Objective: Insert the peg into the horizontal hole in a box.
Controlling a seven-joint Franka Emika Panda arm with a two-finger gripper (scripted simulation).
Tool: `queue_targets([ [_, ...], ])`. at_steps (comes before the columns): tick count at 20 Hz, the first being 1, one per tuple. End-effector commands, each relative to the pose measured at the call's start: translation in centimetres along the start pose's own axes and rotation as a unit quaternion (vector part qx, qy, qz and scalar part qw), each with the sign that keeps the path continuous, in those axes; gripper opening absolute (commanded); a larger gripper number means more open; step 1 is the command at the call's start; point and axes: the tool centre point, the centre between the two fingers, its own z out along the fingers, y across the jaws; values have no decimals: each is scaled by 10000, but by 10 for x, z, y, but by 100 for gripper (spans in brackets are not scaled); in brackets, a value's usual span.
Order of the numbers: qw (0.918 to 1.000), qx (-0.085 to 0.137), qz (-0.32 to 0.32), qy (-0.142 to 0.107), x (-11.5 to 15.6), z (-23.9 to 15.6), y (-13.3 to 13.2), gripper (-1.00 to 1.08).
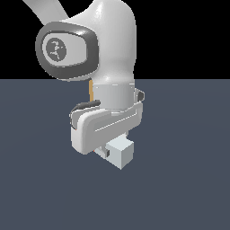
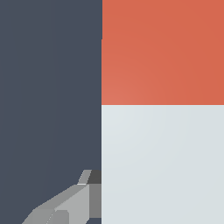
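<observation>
The peg fills much of the wrist view, with its red-orange part (image 2: pixel 162 52) joined to its white-grey part (image 2: pixel 162 166). In the exterior view only its white-grey end (image 1: pixel 121 152) shows, sticking out below the hand. My gripper (image 1: pixel 108 152) is shut on the peg's white-grey part. One grey finger (image 2: pixel 72 203) lies against the peg's side; the other is hidden behind the peg. A thin tan strip of the box (image 1: pixel 91 92) shows behind the arm. The hole is hidden.
The white arm and hand (image 1: pixel 105 121) take up the middle of the exterior view and hide what lies behind. A dark blue-grey floor (image 1: pixel 188 179) spreads around it and also shows beside the peg in the wrist view (image 2: pixel 48 87).
</observation>
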Motion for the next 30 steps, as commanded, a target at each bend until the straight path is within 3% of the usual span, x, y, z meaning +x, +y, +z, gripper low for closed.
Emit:
queue_targets([
  [1, 9998, -14, 216, -16, 7, -4, 1, -100],
  [8, 9950, -16, 995, -16, 36, -12, 4, -100],
  [15, 9841, -19, 1774, -15, 64, -21, 12, -100],
  [22, 9680, -21, 2508, -14, 90, -29, 24, -100],
  [30, 9442, -21, 3294, -12, 115, -37, 42, -100],
])
